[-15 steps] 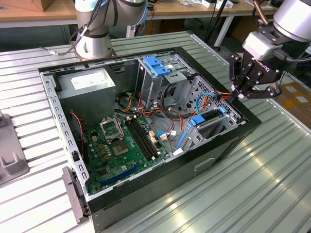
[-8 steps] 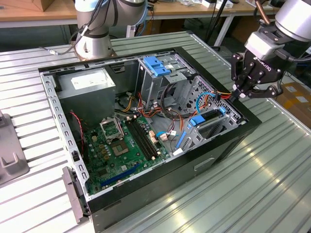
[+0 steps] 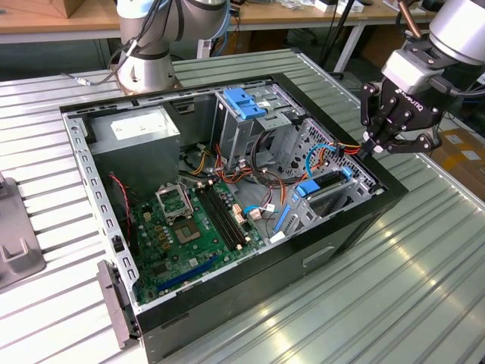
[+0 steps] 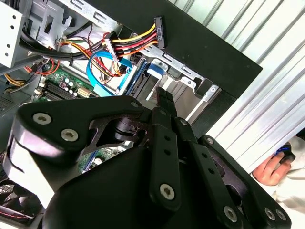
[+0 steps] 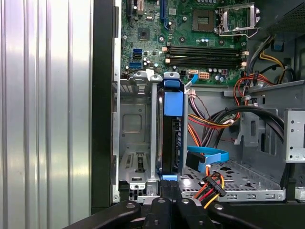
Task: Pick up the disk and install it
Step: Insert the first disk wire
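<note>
Disk, a flat dark rectangular hard drive framed by bright blue plastic side rails (image 5: 173, 136), stands on edge inside the grey metal drive bay (image 5: 131, 119). That bay sits right of centre in the exterior view, against the front wall of the open black computer case (image 3: 250, 288). Whether it is fully home I cannot tell. The black two-finger gripper (image 4: 164, 98) hangs over the case rim in the exterior view's upper right. Its fingers are drawn together with nothing between them, tips just beside the near blue end tab; contact is unclear. I judge three risks. A push landing off-centre on that tab could cock the drive and jam it. The tips could slip onto the bay's metal. The loose black connector on red, yellow and orange wires (image 5: 213, 183) and the flat light-blue cable (image 5: 209, 155), both just beside that end, could be snagged or pinched.
</note>
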